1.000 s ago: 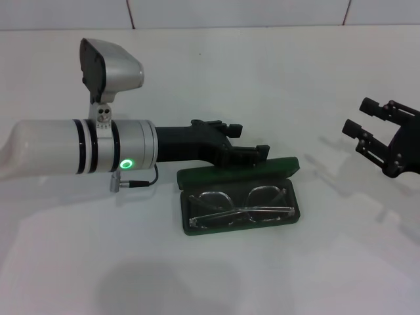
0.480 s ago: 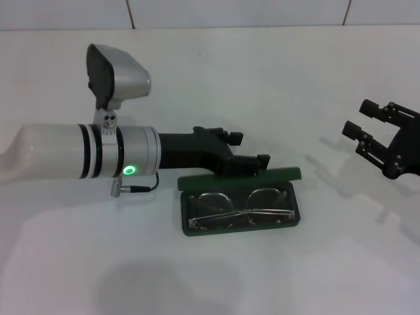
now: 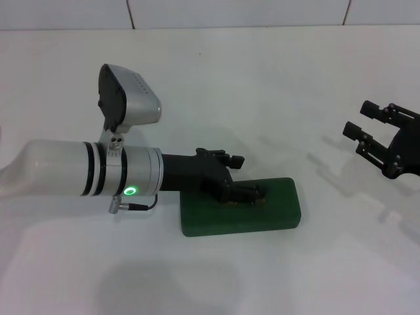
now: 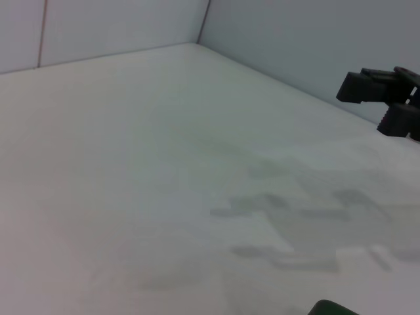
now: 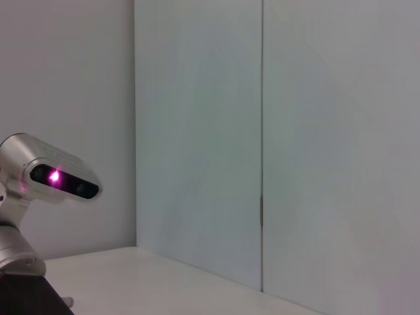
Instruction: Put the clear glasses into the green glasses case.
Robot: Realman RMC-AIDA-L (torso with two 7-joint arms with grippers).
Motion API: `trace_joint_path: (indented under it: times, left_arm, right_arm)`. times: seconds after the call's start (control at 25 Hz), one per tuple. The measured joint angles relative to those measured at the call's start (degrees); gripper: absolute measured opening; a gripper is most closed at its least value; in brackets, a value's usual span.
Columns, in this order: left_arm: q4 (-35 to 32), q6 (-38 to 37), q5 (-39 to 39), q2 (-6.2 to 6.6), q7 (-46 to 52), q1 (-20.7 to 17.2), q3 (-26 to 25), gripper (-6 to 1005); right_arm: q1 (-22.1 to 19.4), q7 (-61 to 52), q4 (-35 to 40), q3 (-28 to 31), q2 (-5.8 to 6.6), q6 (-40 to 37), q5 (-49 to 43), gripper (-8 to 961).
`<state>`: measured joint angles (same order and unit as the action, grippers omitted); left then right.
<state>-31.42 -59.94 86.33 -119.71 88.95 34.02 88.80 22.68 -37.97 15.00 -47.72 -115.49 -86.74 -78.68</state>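
The left gripper (image 3: 244,191) rests on the lid of the green glasses case (image 3: 275,209), mid-table; its fingers are spread. The case lies closed, clear glasses unseen, presumably inside. The right gripper (image 3: 369,128) hangs spread, idle, near the table's right edge.

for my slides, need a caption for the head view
Left gripper pressing on the closed green glasses case on the table; right gripper idle, open.
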Motion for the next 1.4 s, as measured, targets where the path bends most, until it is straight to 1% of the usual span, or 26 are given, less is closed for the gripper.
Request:
trace_joint_path:
  times: [0.16, 0.32, 0.4, 0.48, 0.52, 0.6, 0.64, 0.68, 0.72, 0.76, 0.84, 0.88, 0.96, 1.08, 1.16, 1.28, 1.36, 1.4]
  left_arm:
    - [-0.01, 0.0, -2.0, 0.01, -0.96, -0.61, -0.36, 847]
    - [-0.03, -0.54, -9.87, 0.16, -7.29, -2.52, -0.87, 847]
    - [0.05, -2.8, -13.91, 0.15, -12.9, -4.05, -2.69, 847]
    - [0.49, -7.86, -16.98, 0.1, -18.97, -5.86, -5.94, 847]
    - [0.76, -10.6, -17.67, 0.12, -21.29, -6.55, -7.37, 847]
    - [1.15, -17.29, -17.79, 0.57, -24.7, -7.66, -10.0, 847]
    - [1.24, -20.49, -17.63, 1.17, -25.71, -8.1, -10.95, 847]
    - [1.29, -23.11, -17.39, 1.77, -26.5, -8.49, -11.14, 847]
    - [1.3, -26.39, -17.08, 2.64, -27.43, -8.96, -11.28, 847]
    - [1.3, -28.56, -16.71, 3.17, -28.05, -9.33, -11.28, 847]
    - [1.25, -32.21, -16.04, 3.97, -29.58, -10.15, -11.39, 848]
    - [1.21, -33.0, -15.74, 4.14, -30.34, -10.74, -11.43, 848]
    - [1.11, -33.72, -15.19, 4.19, -32.15, -11.79, -11.47, 848]
    - [0.76, -33.88, -13.46, 3.97, -34.54, -13.17, -11.3, 848]
    - [0.6, -34.16, -12.05, 3.88, -35.12, -13.46, -11.32, 848]
    - [0.65, -34.31, -11.49, 3.88, -35.18, -13.31, -11.48, 848]
    - [0.87, -34.27, -11.23, 3.98, -35.21, -13.1, -11.52, 848]
    - [0.9, -34.25, -11.08, 4.02, -35.24, -13.04, -11.53, 848]
  right_arm:
    - [-0.03, 0.0, -0.01, 0.0, -0.02, -0.01, 0.02, 496]
    - [0.04, 0.0, 0.0, -0.15, -0.05, -0.19, 0.02, 512]
    - [0.26, -0.16, 0.03, -0.34, -0.06, -0.45, 0.0, 520]
    - [0.7, -1.44, 0.47, -0.79, -0.03, -1.27, -0.37, 527]
    - [1.19, -3.1, 1.09, -1.62, 0.18, -2.02, -0.9, 531]
    - [2.59, -8.34, 3.0, -4.39, 1.18, -4.23, -2.43, 539]
    - [3.4, -11.26, 4.13, -6.18, 1.96, -5.72, -3.4, 543]
    - [4.09, -13.24, 4.89, -7.49, 2.54, -7.28, -4.16, 547]
    - [5.09, -15.53, 5.61, -9.06, 3.31, -9.31, -4.85, 551]
    - [6.18, -17.74, 6.15, -10.41, 4.15, -11.84, -5.49, 555]
    - [6.89, -19.62, 6.5, -11.14, 4.94, -14.79, -5.8, 563]
    - [6.92, -20.18, 6.73, -11.31, 5.31, -16.17, -6.09, 566]
    - [6.75, -20.09, 7.46, -11.35, 5.3, -17.22, -7.4, 574]
    - [6.55, -18.73, 8.17, -11.41, 3.98, -15.3, -9.95, 586]
    - [6.54, -18.24, 8.77, -11.6, 3.16, -14.42, -10.97, 794]
    - [6.84, -18.17, 9.55, -11.57, 2.5, -14.21, -12.01, 838]
    - [6.97, -18.12, 9.65, -11.47, 2.42, -13.93, -12.09, 868]
    - [6.99, -18.04, 9.73, -11.49, 2.4, -13.82, -12.11, 868]
